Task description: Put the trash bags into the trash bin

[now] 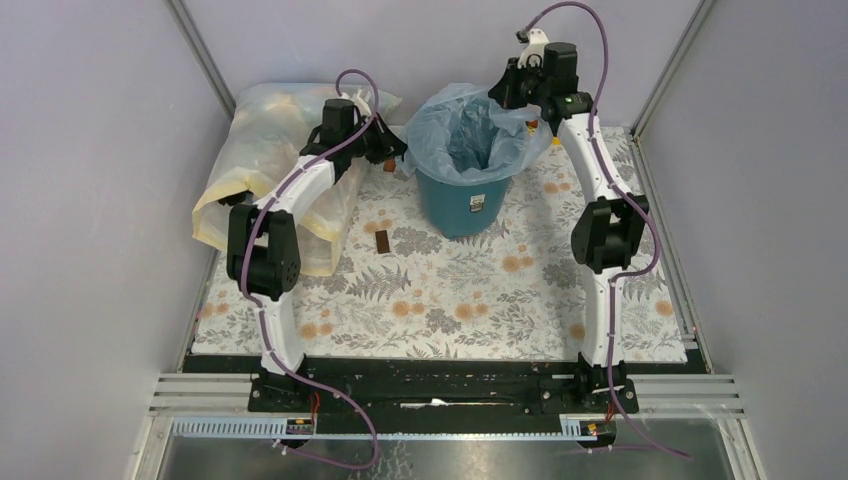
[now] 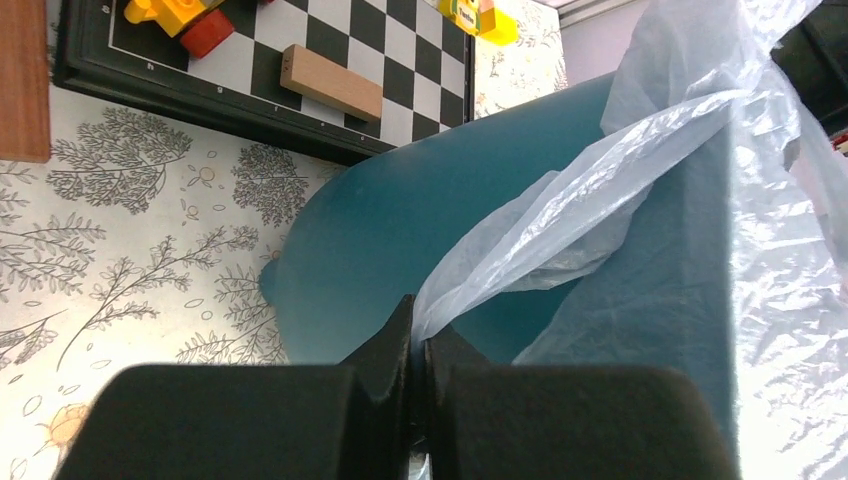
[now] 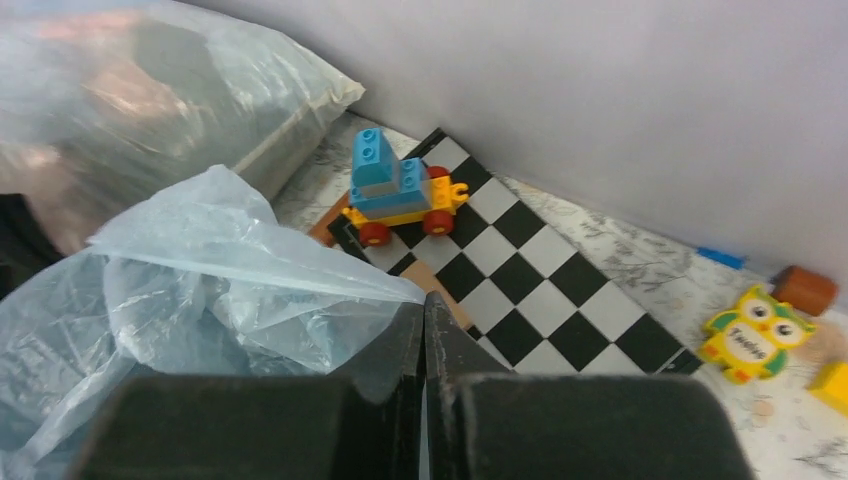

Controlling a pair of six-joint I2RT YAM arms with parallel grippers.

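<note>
I see pale blue bag (image 1: 440,115) lining teal bin (image 1: 460,205), rim spilling over edge. My left hand (image 2: 418,338) clamped on bag's left fold, right hand (image 3: 424,318) clamped on right fold. Yellowish sack (image 1: 260,150) crowds left arm. Wall (image 1: 420,40) near behind bin. Worktop (image 1: 480,300) open in front.

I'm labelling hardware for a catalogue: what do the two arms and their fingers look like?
Both the left arm and right arm have white curved link shells between bulky black joint housings. A purple cable runs loosely along each. The right arm carries a small green light near its wrist. The fingers are matt black, tapering to wedge tips.
</note>
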